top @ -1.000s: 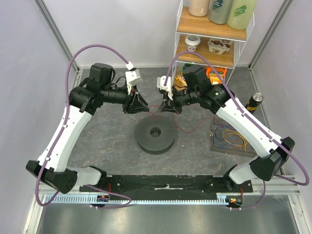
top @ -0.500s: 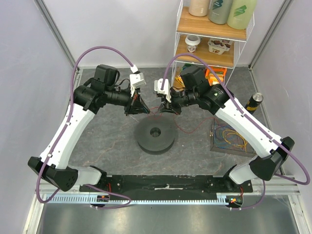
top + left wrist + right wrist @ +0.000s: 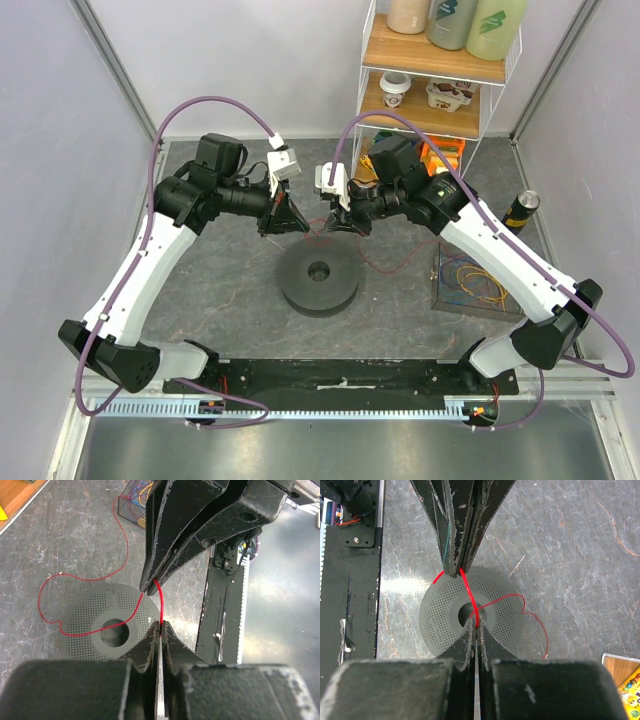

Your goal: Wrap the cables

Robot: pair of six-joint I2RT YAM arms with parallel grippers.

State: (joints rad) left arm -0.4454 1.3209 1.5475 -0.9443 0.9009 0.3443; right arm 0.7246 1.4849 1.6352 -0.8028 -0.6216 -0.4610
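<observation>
A thin red cable runs in a short, slack bow between my two grippers, just above the dark grey perforated spool. My left gripper is shut on one part of it. My right gripper is shut on it a short span away. The two sets of tips face each other almost nose to nose over the spool's far edge, left gripper and right gripper. The red cable trails off in slack loops over the spool and the table to the right. Further yellow, blue and orange cables lie in a tray.
A wire rack with bottles and cups stands at the back right. A dark can stands near the right wall. A black rail runs along the near edge between the arm bases.
My left gripper has shut on the red cable after standing partly open, and it shifted slightly down. The right gripper kept its grip and barely moved.
</observation>
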